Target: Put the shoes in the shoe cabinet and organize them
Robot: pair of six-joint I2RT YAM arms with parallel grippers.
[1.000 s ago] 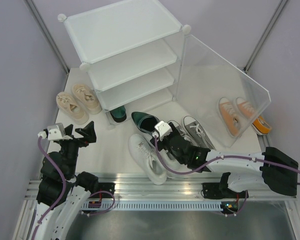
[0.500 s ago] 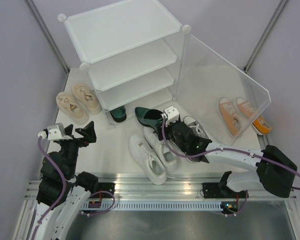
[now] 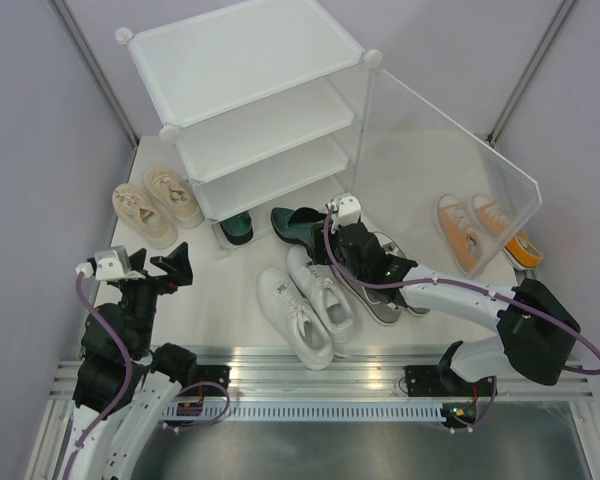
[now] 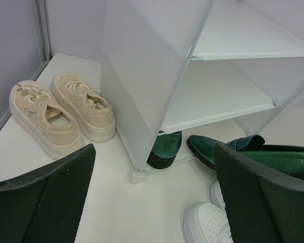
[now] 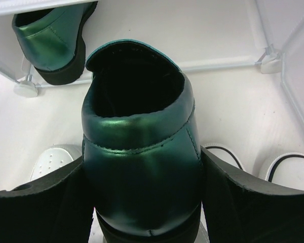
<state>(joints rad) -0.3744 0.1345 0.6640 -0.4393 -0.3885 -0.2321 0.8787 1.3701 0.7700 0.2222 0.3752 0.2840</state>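
Note:
My right gripper [image 3: 332,240] [image 5: 142,202] is shut on the heel of a dark green shoe [image 3: 298,226] [image 5: 141,126]. The shoe's toe points at the bottom tier of the white shoe cabinet [image 3: 250,90]. Its mate [image 3: 237,227] [image 5: 50,45] [image 4: 164,149] sits under the lowest shelf. Two white shoes [image 3: 305,305] lie just in front of the held shoe. Grey shoes [image 3: 392,262] lie partly under my right arm. My left gripper [image 3: 170,268] [image 4: 152,197] is open and empty at the left, near the beige pair [image 3: 158,205] [image 4: 61,114].
The clear door panel [image 3: 450,170] stands open to the right of the cabinet, with the orange pair [image 3: 480,232] behind it. Grey walls close in on both sides. A metal rail [image 3: 310,365] runs along the near edge.
My right gripper has carried the green shoe toward the back, away from the white shoes and closer to the cabinet's bottom tier. The left arm has not moved.

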